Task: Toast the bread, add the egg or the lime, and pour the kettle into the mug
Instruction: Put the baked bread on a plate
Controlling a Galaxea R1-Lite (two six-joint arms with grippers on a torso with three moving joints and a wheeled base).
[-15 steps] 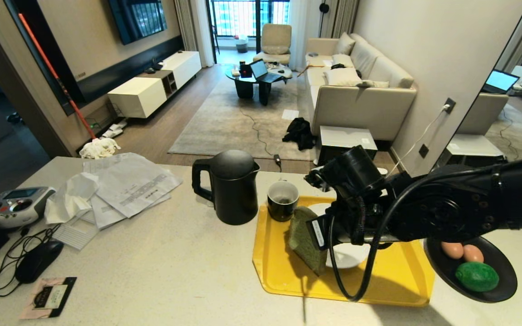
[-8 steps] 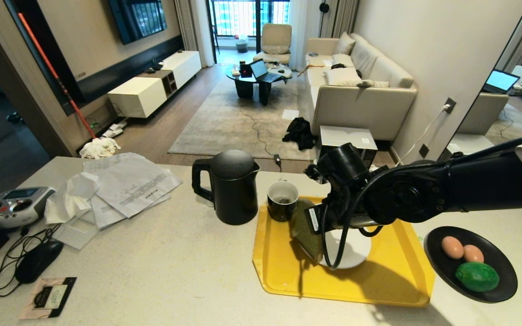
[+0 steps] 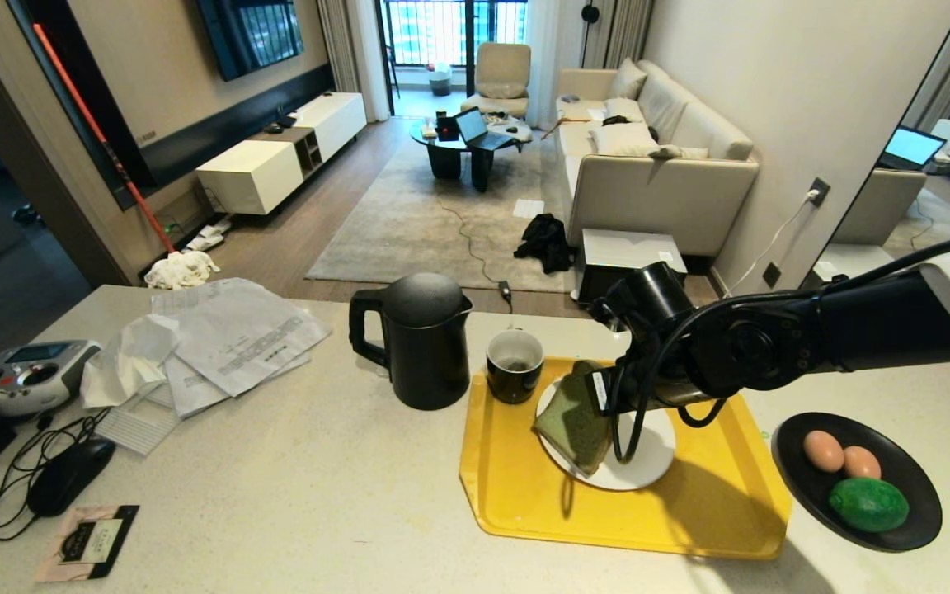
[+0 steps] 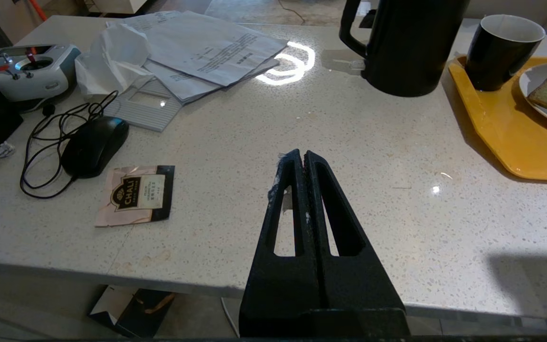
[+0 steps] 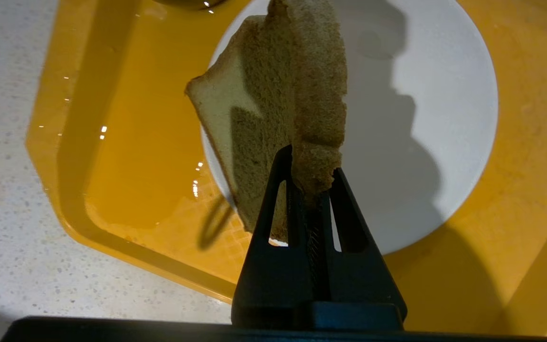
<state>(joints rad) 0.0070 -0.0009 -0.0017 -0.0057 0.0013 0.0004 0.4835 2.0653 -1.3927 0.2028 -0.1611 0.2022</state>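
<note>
The bread (image 5: 278,95) is pinched by its edge in the right gripper (image 5: 312,183), hung over the plate (image 5: 444,118) on the tray (image 3: 524,495), while the left gripper (image 4: 300,159) is kept clenched on nothing near the worktop's front edge.

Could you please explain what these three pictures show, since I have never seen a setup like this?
It is a two-armed robot at a counter. One picture looks down from its head; the other two come from cameras behind each gripper. The right gripper is shut on a slice of bread, hanging above a white plate on a yellow tray. The left gripper is shut and empty, near the counter's front edge. Also there: a black kettle, a mug, a dark dish with two eggs and a lime, papers, and a mouse.
</note>
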